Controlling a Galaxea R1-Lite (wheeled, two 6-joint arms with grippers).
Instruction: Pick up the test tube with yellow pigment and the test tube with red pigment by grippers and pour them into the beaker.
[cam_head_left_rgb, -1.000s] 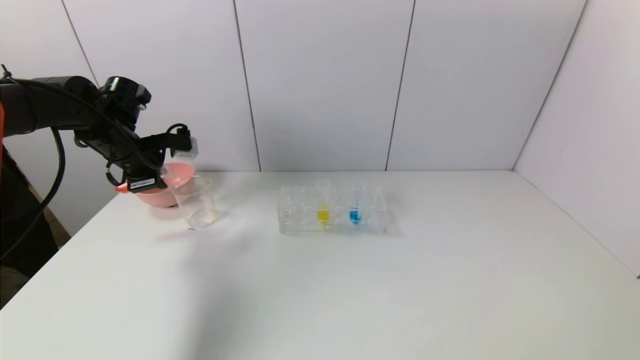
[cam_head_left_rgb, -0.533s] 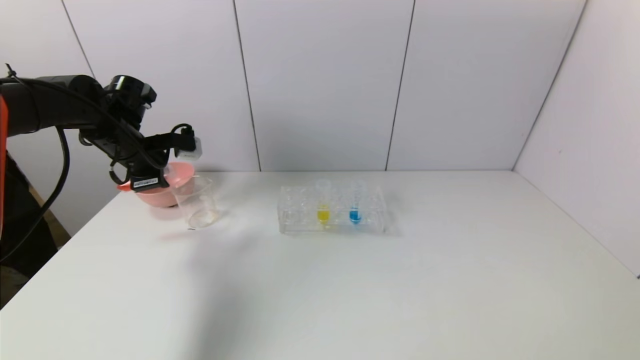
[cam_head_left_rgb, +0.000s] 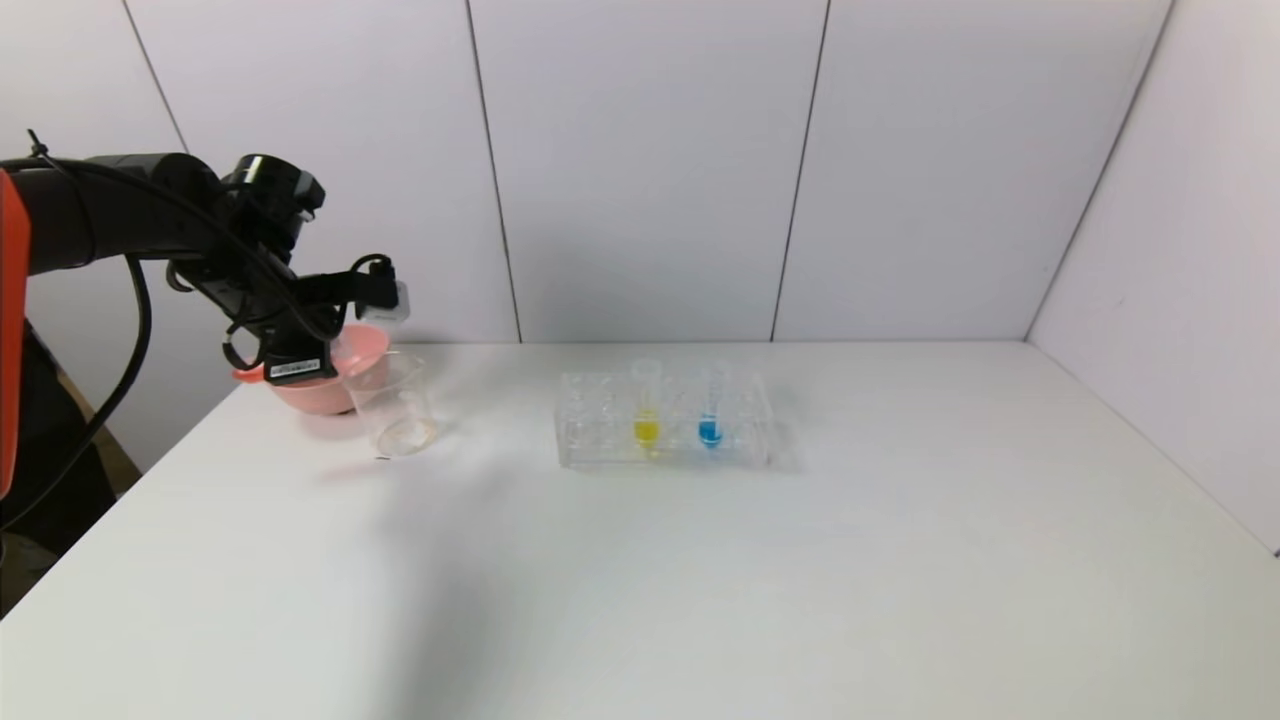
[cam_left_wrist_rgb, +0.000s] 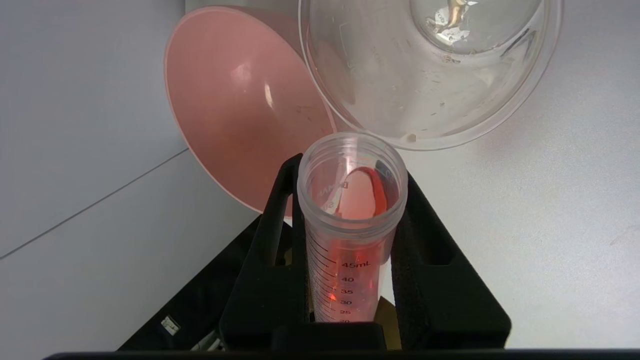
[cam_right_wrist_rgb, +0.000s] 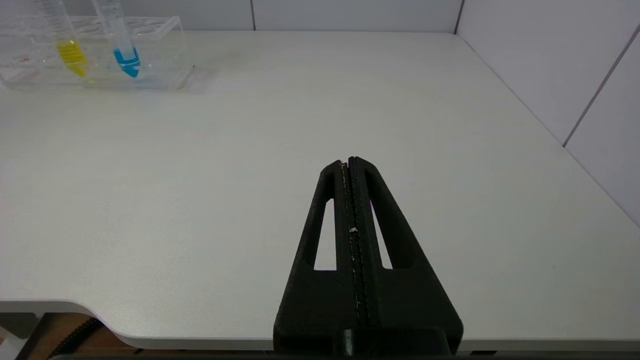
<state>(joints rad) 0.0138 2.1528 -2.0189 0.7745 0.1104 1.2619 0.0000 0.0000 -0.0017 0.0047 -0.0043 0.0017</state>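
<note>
The test tube with red pigment (cam_left_wrist_rgb: 350, 225) sits clamped between the two black fingers (cam_left_wrist_rgb: 272, 260) of the left gripper (cam_left_wrist_rgb: 350, 200). In the left wrist view its long axis runs from the bottom centre of the frame upward, open mouth pointing toward the rim of the beaker (cam_left_wrist_rgb: 430, 75) in the upper right; the mouth is just short of that rim. Orange-red liquid lies along the inner wall near the mouth, and printed volume marks show on the tube's side.

The pink bowl (cam_left_wrist_rgb: 240, 105) fills the upper left of that frame, just beside the beaker. A little residue is visible on the beaker's bottom.

In the head view the left gripper (cam_head_left_rgb: 330, 340) hangs at the left of the frame above the pink bowl (cam_head_left_rgb: 320, 390) and beaker (cam_head_left_rgb: 395, 405), but the held tube cannot be made out there. Centre frame, the clear tube rack (cam_head_left_rgb: 665, 420) holds the test tube with yellow pigment (cam_head_left_rgb: 646, 410) upright, with the blue tube (cam_head_left_rgb: 710, 410) upright to its right.

The right wrist view alone shows the right gripper (cam_right_wrist_rgb: 350, 162), fingers pressed together on nothing, well above the table near its near edge, with the rack (cam_right_wrist_rgb: 150, 55) in the upper left of its frame.

The table (cam_head_left_rgb: 800, 580) is plain white, backed by pale panelled walls (cam_head_left_rgb: 650, 170).
</note>
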